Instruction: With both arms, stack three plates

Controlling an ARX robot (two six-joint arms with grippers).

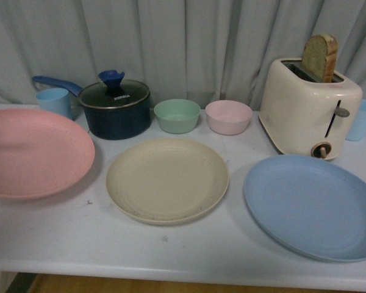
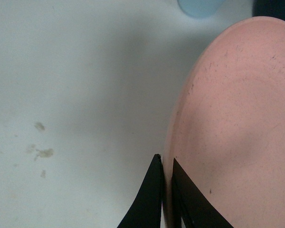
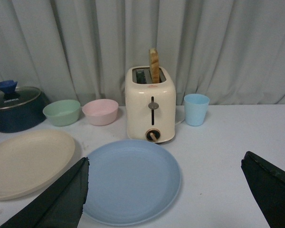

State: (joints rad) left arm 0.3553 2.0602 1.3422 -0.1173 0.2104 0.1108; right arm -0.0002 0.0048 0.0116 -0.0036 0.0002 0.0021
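Note:
The pink plate (image 1: 33, 152) hangs at the left, lifted and casting a shadow on the table; neither arm shows in the front view. In the left wrist view my left gripper (image 2: 166, 164) is shut on the rim of the pink plate (image 2: 237, 128), one finger on each side. The beige-cream plate (image 1: 166, 179) lies flat at the table's middle, the blue plate (image 1: 314, 206) flat at the right. My right gripper (image 3: 164, 175) is open, its fingers wide apart short of the blue plate (image 3: 130, 180), holding nothing; the beige-cream plate (image 3: 26, 161) lies beside it.
Behind the plates stand a dark blue lidded pot (image 1: 116, 107), a green bowl (image 1: 177, 115), a pink bowl (image 1: 228, 116), and a cream toaster (image 1: 308, 107) with bread in it. Light blue cups (image 1: 53, 101) (image 1: 361, 119) flank the row. The table's front edge (image 1: 183, 274) runs close.

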